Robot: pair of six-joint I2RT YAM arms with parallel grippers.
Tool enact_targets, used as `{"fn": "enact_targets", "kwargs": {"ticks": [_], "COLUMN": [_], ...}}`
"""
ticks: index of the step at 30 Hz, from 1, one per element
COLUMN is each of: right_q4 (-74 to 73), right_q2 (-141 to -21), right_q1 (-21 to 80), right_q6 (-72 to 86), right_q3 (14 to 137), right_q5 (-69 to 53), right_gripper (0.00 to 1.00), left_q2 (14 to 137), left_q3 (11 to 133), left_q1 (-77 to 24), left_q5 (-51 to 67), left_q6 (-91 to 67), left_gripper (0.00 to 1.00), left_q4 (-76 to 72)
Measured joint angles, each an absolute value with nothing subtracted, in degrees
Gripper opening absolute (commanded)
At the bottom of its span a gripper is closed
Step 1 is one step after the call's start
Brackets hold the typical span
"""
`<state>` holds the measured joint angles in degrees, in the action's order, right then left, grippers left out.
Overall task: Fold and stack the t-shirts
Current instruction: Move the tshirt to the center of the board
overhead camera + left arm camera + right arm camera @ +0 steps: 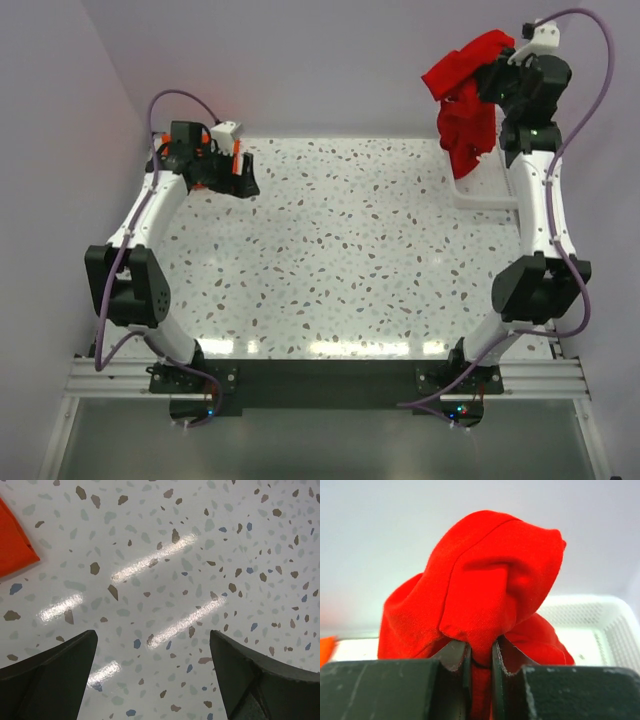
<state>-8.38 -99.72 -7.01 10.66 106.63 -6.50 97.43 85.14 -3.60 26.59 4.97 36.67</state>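
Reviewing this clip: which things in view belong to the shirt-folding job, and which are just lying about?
Part of the job:
- red t-shirt, pinched in the shut right gripper, hanging over the white basket
- left gripper, open above the table

Lying about:
- orange patch at the left wrist view's edge, too cropped to identify

t-shirt (465, 100) in right claw (481, 659), above basket (490, 197) at table's (350, 250) far-right corner
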Motion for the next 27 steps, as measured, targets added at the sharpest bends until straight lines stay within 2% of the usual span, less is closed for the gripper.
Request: {"fn": "enact_targets", "kwargs": {"ticks": [4, 14, 15, 17, 18, 21, 27], "right_q4": [-8.5, -8.1, -8.0, -8.4, -9.1, -11.8, -26.6], "right_q2": [-94.4, -84.9, -84.2, -82.6, -81.8, -79.9, -89.2], "right_q1": [-4.4, 10.7, 11.4, 11.9, 11.8, 8.6, -4.6], "right_q6": [10.5, 10.7, 10.9, 10.3, 9.7, 5.1, -7.6], "right_q3": [106.0, 100.4, 99.7, 97.1, 95.5, 88.4, 83.5], "right_q5": [-14.7, -28.4, -29.7, -32.3, -32.8, -36.4, -39.3], "right_gripper": [0.00, 0.00, 0.24, 0.57, 0.79, 0.99, 0.99], "left_q2": [93.1, 83.5, 83.1, 82.8, 82.7, 82.7, 83.1], "left_q3": [82.9, 79.1, 78.9, 78.7, 78.7, 77.6, 74.5], "left_q1": [-2.1, -0.8, -0.8, -0.8, -0.8, -0.8, -0.8], "left_q5": [27.5, 30.0, 30.3, 30.8, 31.2, 32.5, 34.9], "left_q6": [4.9, 4.8, 4.9, 4.9, 5.0, 5.8, 11.3], "left_gripper": [1.00, 1.00, 1.00, 1.00, 1.00, 1.00, 1.00], "left_q4": [35.4, 33.6, 33.5, 33.5, 33.5, 33.7, 35.4]}}
